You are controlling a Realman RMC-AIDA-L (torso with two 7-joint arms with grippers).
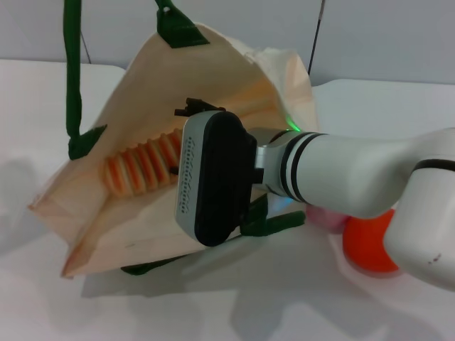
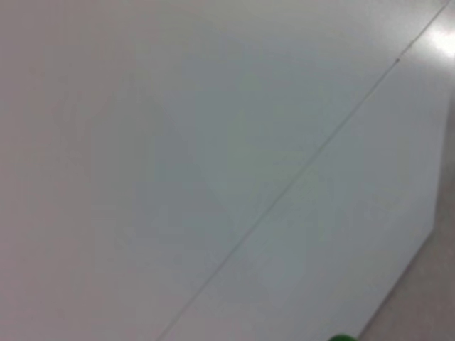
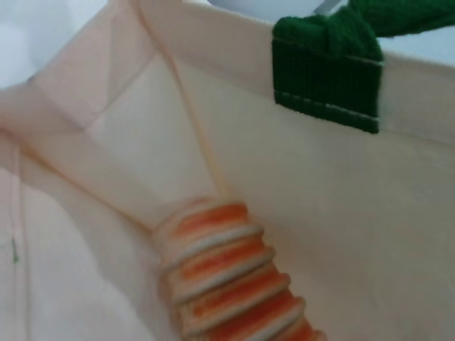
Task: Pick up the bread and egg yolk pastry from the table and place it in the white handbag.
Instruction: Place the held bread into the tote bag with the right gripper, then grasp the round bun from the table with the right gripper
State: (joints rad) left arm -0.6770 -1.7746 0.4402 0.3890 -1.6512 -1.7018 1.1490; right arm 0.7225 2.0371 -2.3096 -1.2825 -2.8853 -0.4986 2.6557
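The white handbag [image 1: 213,71] lies on the table with its mouth gaping toward me. The bread [image 1: 142,167], a ridged orange and cream loaf, rests inside it against the bag's fabric. My right gripper [image 1: 195,110] reaches into the bag's mouth just right of the bread, and its black wrist housing hides the fingers. In the right wrist view the bread [image 3: 234,284] lies close below the camera on the bag's inner wall [image 3: 341,213], with a green handle patch [image 3: 327,78] at the rim. The egg yolk pastry is out of view. My left gripper does not show.
An orange ball [image 1: 370,245] and a pink ball [image 1: 323,217] sit on the white table [image 1: 43,284] behind my right forearm. A green handle [image 1: 71,71] hangs up at the bag's left. The left wrist view holds mostly bare pale wall panels.
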